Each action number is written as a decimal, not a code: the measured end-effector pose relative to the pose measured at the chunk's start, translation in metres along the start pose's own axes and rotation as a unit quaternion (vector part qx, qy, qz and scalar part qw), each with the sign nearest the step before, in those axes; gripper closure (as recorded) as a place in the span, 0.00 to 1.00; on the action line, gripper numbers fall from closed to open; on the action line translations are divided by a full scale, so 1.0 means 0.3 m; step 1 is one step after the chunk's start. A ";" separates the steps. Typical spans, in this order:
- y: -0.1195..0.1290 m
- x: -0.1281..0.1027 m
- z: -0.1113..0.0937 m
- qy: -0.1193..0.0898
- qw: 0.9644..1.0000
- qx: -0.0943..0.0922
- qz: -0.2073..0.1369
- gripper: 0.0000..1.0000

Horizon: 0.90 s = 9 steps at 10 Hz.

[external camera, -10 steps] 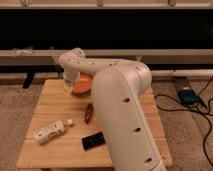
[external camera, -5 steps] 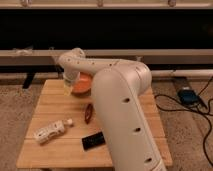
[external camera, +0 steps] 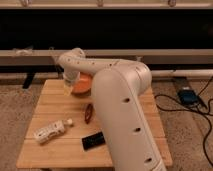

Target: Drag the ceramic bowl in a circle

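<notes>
Gripper: one, at the end of a bulky white arm that crossed the table from the 5 o'clock side. It was held well above the table, by the 9 o'clock side of the bowl. Whether it was apart, together or clamped on the rim could not be told.

Bowl: one, orange, glossy and shallow. It stood upright at about 11 o'clock on the tabletop, close to the far edge. Part of it was hidden behind the arm.

Table: one, with a wooden slatted top.

Bottle: one, white, lying on its side at 8 o'clock, well apart from the bowl.

Oblong object: one, dark reddish-brown, near the table's centre at the bowl's 6 o'clock. It was the nearest obstacle.

Flat item: one, black, at 6 o'clock near the front edge.

Handling note, by judgement: the circular drag appeared to be about to begin. To do it well, the downward press should stay light and even so the glossy bowl slides rather than tips. The circle should be kept small, since the far edge lay close at 12 o'clock and the oblong object sat close at 6 o'clock. The speed should be held steady so that contact with the rim is not lost.
</notes>
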 end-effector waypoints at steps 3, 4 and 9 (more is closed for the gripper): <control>0.000 0.000 0.000 0.000 1.000 0.000 0.000 0.20; 0.000 0.000 0.000 0.000 1.000 0.000 0.000 0.20; -0.032 -0.020 0.053 0.008 1.000 0.002 -0.015 0.20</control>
